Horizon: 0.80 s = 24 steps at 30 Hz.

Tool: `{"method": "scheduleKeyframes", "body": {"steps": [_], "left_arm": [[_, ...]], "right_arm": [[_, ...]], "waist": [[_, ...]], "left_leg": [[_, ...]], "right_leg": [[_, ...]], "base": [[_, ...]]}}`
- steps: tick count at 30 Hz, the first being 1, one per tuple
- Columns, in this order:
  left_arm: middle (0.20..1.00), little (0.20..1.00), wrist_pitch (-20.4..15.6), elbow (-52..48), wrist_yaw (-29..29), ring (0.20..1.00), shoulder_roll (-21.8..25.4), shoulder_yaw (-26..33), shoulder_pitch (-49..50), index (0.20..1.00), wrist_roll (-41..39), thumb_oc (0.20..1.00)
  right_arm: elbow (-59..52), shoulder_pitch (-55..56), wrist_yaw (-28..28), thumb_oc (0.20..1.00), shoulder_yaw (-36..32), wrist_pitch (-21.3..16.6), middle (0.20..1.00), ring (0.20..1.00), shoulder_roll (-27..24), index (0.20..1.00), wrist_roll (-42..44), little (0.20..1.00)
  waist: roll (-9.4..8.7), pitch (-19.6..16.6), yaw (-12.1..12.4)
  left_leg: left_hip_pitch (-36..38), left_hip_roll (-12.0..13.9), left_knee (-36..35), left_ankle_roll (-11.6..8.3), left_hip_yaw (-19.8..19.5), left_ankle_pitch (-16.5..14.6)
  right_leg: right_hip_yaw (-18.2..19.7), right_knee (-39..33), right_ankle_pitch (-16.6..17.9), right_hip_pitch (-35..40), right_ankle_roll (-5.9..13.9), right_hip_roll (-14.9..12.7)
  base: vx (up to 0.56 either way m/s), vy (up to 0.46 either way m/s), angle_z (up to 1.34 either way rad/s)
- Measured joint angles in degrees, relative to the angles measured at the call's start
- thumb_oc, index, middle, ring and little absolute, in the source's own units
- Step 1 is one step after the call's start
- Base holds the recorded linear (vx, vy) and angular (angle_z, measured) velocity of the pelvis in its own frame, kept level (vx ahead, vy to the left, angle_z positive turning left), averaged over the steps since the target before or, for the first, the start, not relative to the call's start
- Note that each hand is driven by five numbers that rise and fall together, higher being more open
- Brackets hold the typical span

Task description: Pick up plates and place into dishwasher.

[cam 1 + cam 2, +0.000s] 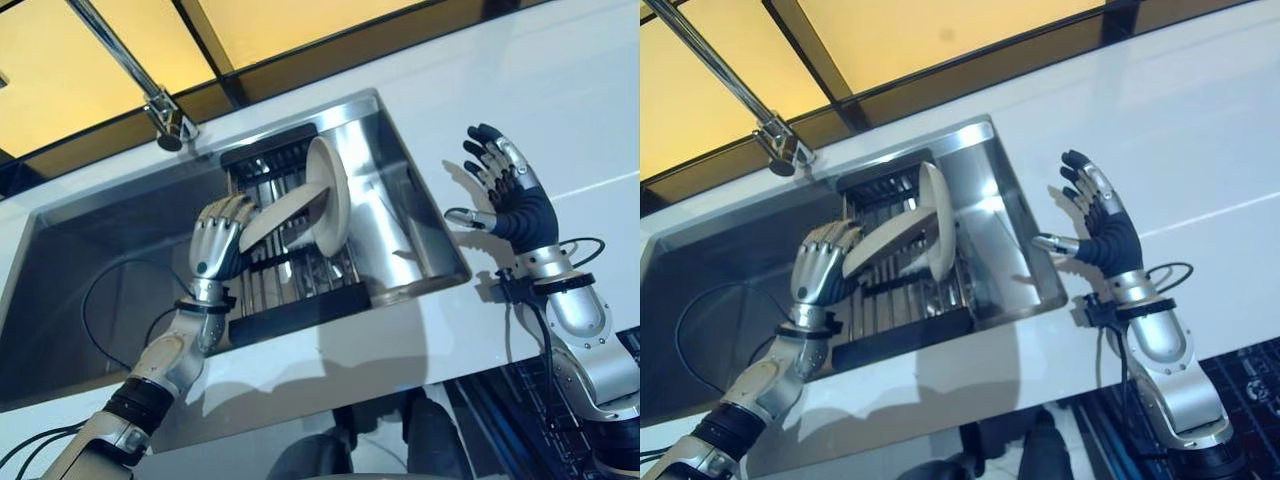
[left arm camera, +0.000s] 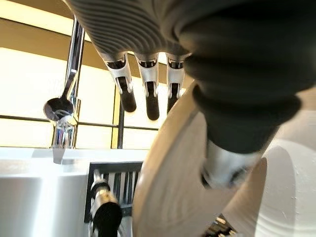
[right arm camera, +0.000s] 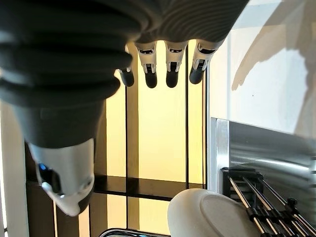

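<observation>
Closing left hand [image 1: 218, 243] fingers and thumb on tilted plate; right hand [image 1: 505, 190] fingers spread, empty.

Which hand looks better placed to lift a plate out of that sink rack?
The left hand: it is already closing on the leaning plate. The right hand hovers open above the counter.
</observation>
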Motion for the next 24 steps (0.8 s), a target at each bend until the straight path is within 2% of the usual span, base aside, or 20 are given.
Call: {"method": "scheduleKeyframes", "body": {"steps": [15,17,24], "left_arm": [[0.200,0.200,-1.67,-0.06,-0.96,0.200,-0.40,0.64,0.38,0.200,-4.10,0.200],[0.200,0.200,-2.48,0.06,-1.43,0.200,-0.63,1.25,0.66,0.200,-6.51,0.200],[0.200,0.200,-7.73,0.26,-2.04,0.200,-5.23,10.98,4.26,0.200,-20.54,0.200]], "right_arm": [[0.02,0.96,1.07,1.000,-1.24,-0.33,1.000,1.000,0.17,1.000,0.02,1.000],[0.03,1.20,1.37,1.000,-1.28,-0.46,1.000,1.000,0.17,1.000,0.02,1.000],[0.03,5.09,2.22,1.000,-3.20,-2.12,1.000,1.000,2.39,1.000,-0.81,1.000]], "waist": [[0.04,-0.09,0.22],[0.01,-0.07,0.28],[-0.54,-0.35,0.37]], "left_leg": [[0.48,-0.04,0.00,0.00,-0.02,0.02],[0.71,-0.05,-0.03,0.00,-0.02,0.03],[3.00,-0.06,-0.65,-0.20,-0.99,0.34]], "right_leg": [[-0.02,-0.04,-0.05,0.53,0.08,-0.04],[-0.02,-0.06,-0.09,0.72,0.11,-0.04],[-1.01,-0.57,-0.81,3.20,0.23,-0.07]], "base": [[0.00,0.000,0.00],[0.00,0.000,0.00],[0.03,-0.029,0.06]]}}
